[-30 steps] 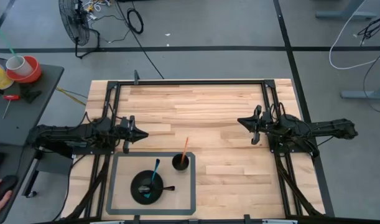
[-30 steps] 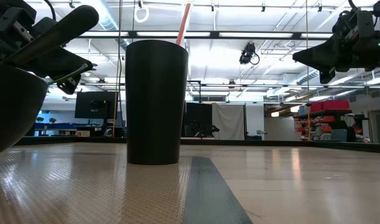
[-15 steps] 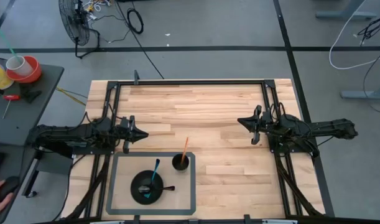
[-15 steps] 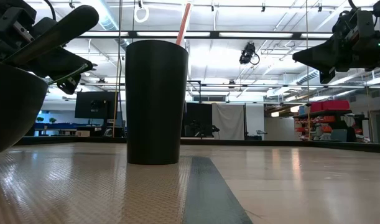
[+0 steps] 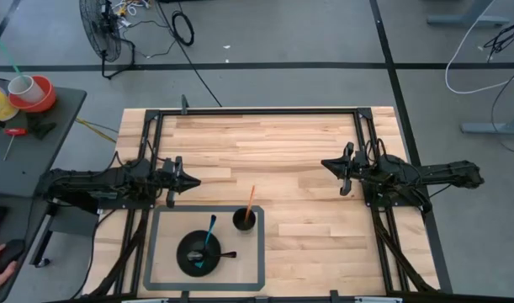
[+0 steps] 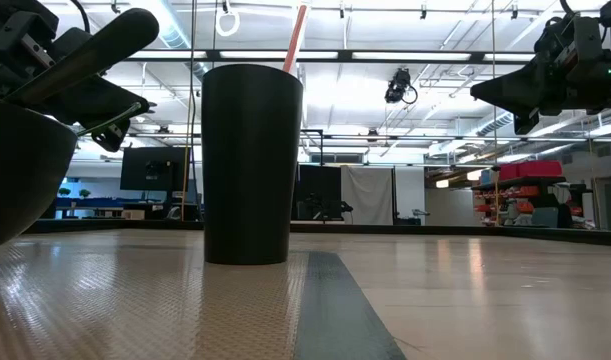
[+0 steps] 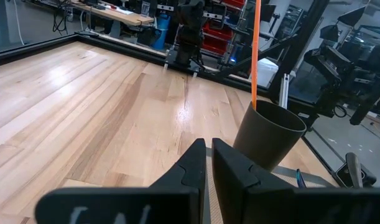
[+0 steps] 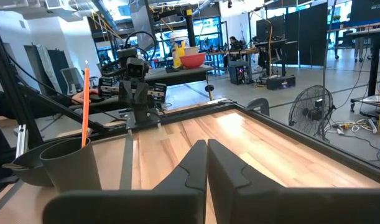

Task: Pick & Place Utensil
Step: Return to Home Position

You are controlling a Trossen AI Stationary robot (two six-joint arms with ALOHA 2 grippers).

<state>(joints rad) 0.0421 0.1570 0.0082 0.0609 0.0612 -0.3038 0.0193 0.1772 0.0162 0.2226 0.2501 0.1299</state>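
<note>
Hovering empty just inside the worktop's left and right edges, the left claw (image 5: 192,181) and right claw (image 5: 328,166) each have fingers together, apparently because nothing is left to carry. Blue fork (image 5: 209,233) and black spoon (image 5: 224,254) rest in the black bowl (image 5: 189,257) on the transparent mat (image 5: 151,252) by the front edge.

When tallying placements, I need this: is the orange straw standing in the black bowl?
No, the orange straw stands in the black cup, beside the black bowl.
</note>
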